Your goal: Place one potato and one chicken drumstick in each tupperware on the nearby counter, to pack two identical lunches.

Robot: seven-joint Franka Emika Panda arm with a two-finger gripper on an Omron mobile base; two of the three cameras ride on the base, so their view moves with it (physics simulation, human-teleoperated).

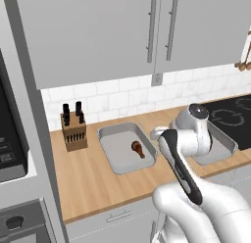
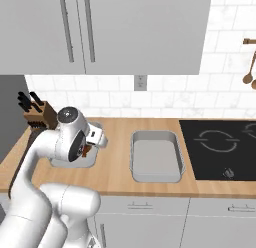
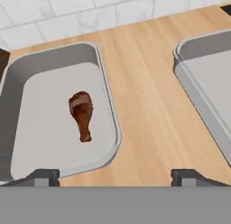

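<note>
Wood counter (image 1: 93, 173): light-brown top running along the white tiled wall, grey cabinet fronts below.
Knife block (image 1: 74, 127): wooden, with dark handles, standing at the left end of the counter near the wall.
Left tupperware (image 1: 110, 134): shallow grey container just right of the knife block, flat on the counter.
Drumstick (image 3: 82, 114): red-brown, lying on the floor of the left tupperware, roughly in its middle, thick end toward the wall and thin end toward the counter's front edge; it touches neither side wall.
End effector (image 3: 115, 175): released, fingers spread wide with nothing between them; in the hand view it hangs above the strip of bare counter between the two containers, near the left one's right rim.
Right tupperware (image 2: 156, 137): same grey kind, apart from the left one, its floor bare where visible.
Stovetop (image 2: 220, 147): black, just right of the right tupperware.
</note>
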